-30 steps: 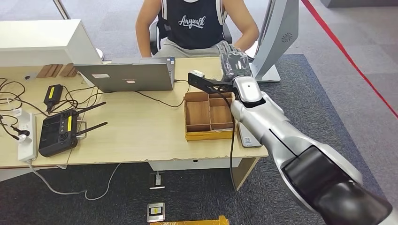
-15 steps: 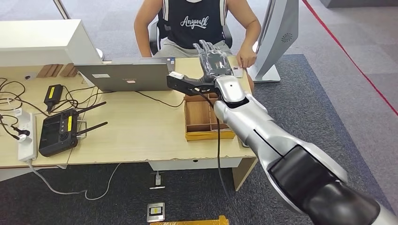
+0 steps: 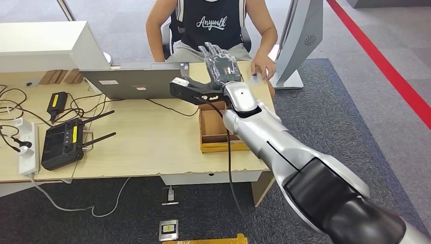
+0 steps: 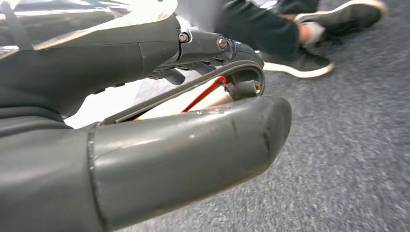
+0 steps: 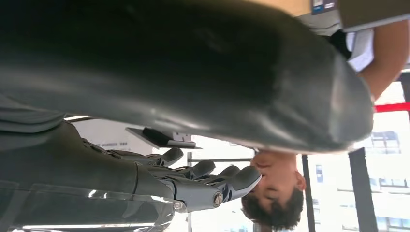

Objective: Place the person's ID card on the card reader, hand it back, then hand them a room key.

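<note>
Desk (image 3: 152,147) edge: tilted ID card (image 3: 255,78).

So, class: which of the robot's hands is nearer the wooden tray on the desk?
Right. The right hand is raised over the desk just beyond the tray, fingers spread. The left hand hangs low near the grey carpet, away from the desk.

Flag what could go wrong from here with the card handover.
1. The person's hand seems to hold the card, blurred, beside the open right hand, not over it: a fumble could drop it onto the desk or the floor.
2. The wrist cable hangs over the tray and might snag its wall.
</note>
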